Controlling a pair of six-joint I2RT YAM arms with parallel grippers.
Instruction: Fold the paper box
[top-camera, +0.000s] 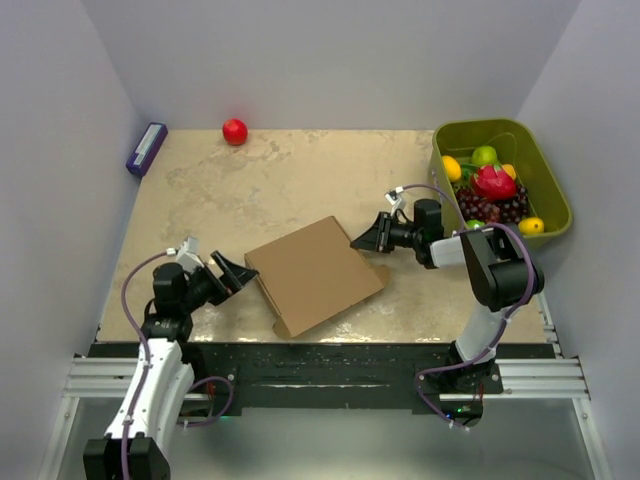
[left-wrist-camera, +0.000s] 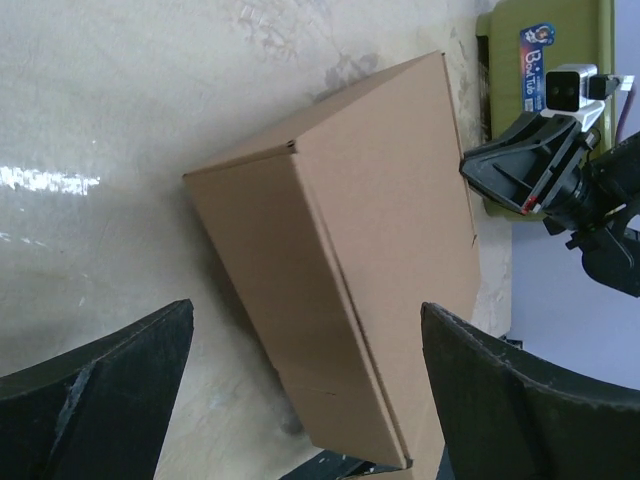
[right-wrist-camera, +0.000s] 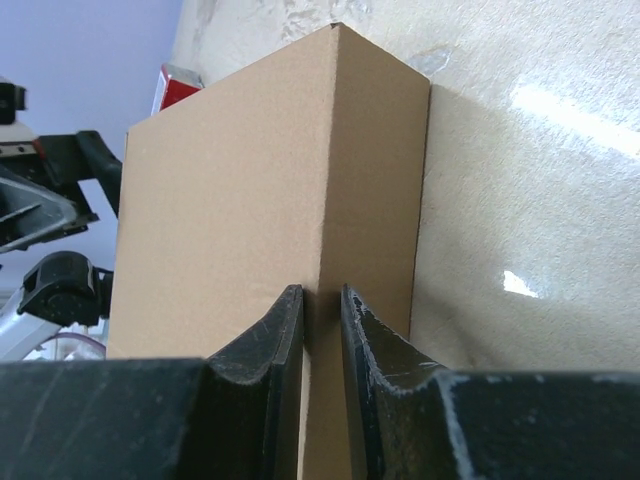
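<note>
Where the paper box (top-camera: 312, 272) lay closed near the middle of the surface's (top-camera: 300, 170) near edge, we saw it turned diagonally, one corner toward the far edge. It looked almost square, so its long axis was unclear. The right claw (top-camera: 358, 241) pinched its far-right edge. The left claw (top-camera: 236, 272) gaped beside its near-left side. Its underside was hidden.

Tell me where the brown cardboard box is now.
In the top view, the brown cardboard box lies front-centre on the table, between the left gripper and right gripper.
</note>
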